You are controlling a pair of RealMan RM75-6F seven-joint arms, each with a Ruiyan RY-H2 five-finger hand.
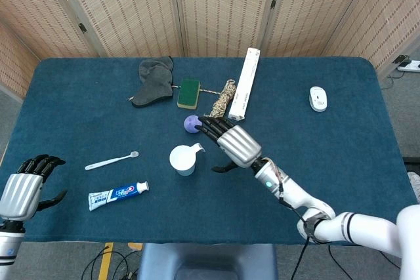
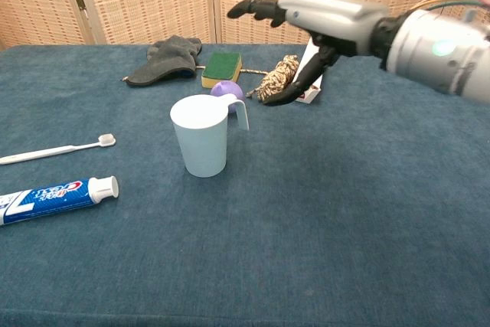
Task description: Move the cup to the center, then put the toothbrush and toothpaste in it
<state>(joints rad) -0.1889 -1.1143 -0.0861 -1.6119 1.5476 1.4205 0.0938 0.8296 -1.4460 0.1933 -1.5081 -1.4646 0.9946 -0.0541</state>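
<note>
A pale blue cup (image 1: 183, 160) (image 2: 202, 135) with a handle stands upright on the blue table, near its middle. My right hand (image 1: 231, 143) (image 2: 310, 24) hovers above and to the right of the cup, fingers spread, holding nothing. A white toothbrush (image 1: 111, 160) (image 2: 55, 150) lies left of the cup. The blue-and-white toothpaste tube (image 1: 118, 195) (image 2: 55, 196) lies in front of the brush. My left hand (image 1: 26, 187) hangs at the table's front left corner, fingers curled, nothing in it.
At the back lie a grey cloth (image 1: 154, 80), a green sponge (image 1: 189, 92), a coil of rope (image 1: 223, 100), a long white box (image 1: 245, 83) and a purple ball (image 1: 191, 122). A white mouse (image 1: 317, 98) sits far right.
</note>
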